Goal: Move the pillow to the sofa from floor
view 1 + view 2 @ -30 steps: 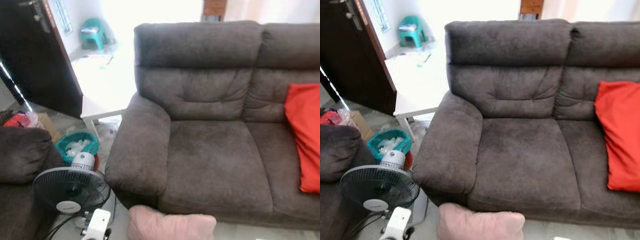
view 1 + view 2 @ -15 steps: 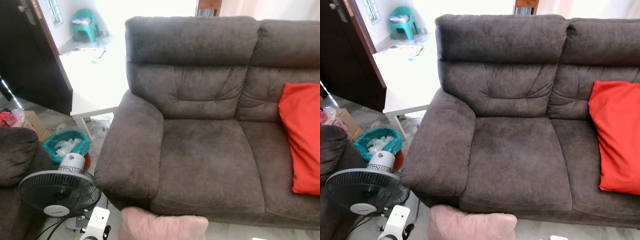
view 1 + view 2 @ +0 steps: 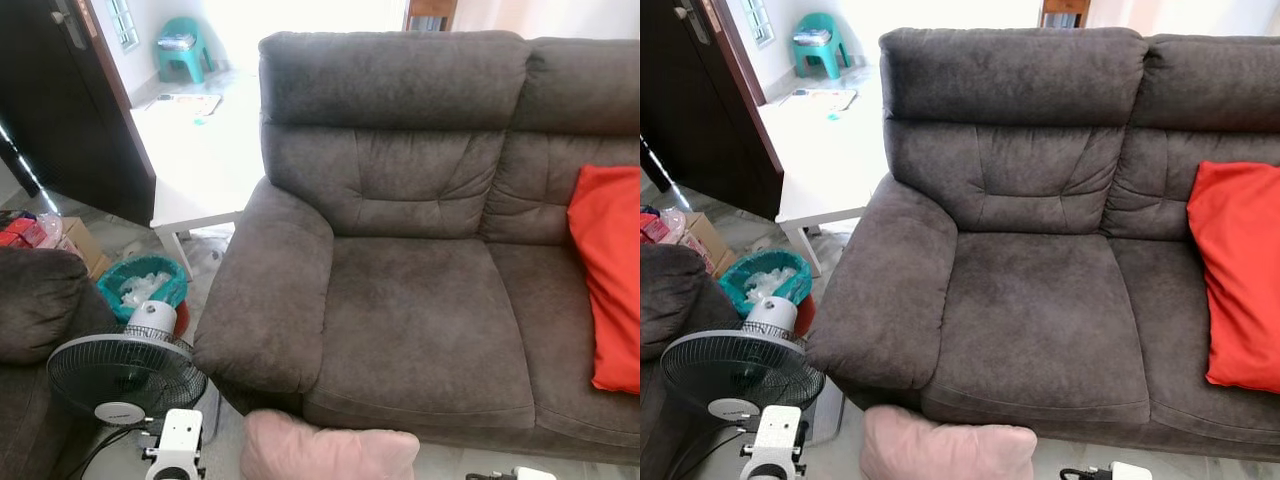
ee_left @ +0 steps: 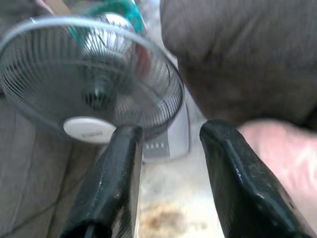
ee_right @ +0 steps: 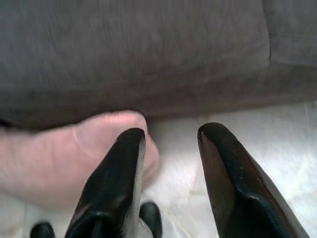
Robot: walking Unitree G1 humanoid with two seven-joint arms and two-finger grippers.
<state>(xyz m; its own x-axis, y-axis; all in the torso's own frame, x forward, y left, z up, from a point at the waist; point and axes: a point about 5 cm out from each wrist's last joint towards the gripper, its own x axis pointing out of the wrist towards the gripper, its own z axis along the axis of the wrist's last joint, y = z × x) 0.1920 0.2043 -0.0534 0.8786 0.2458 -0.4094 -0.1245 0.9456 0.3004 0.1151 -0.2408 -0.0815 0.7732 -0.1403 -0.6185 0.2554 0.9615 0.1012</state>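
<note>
Flanking the pillow (image 3: 328, 455) below the sofa (image 3: 420, 320), both spread grippers look empty.

From my feed the pale pink pillow (image 3: 330, 455) is lying flat on the light floor (image 3: 845, 440) at about 6 o'clock, butted up against the front base of the dark grey-brown sofa (image 3: 425, 330), just below its left armrest.

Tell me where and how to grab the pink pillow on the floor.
Judging by its pose, take the pink pillow at its two short ends, one gripper per side. It lies flat on the floor against the front of the sofa, with the left gripper and right gripper open beside those ends. Close inward, pinching the soft corners.
</note>
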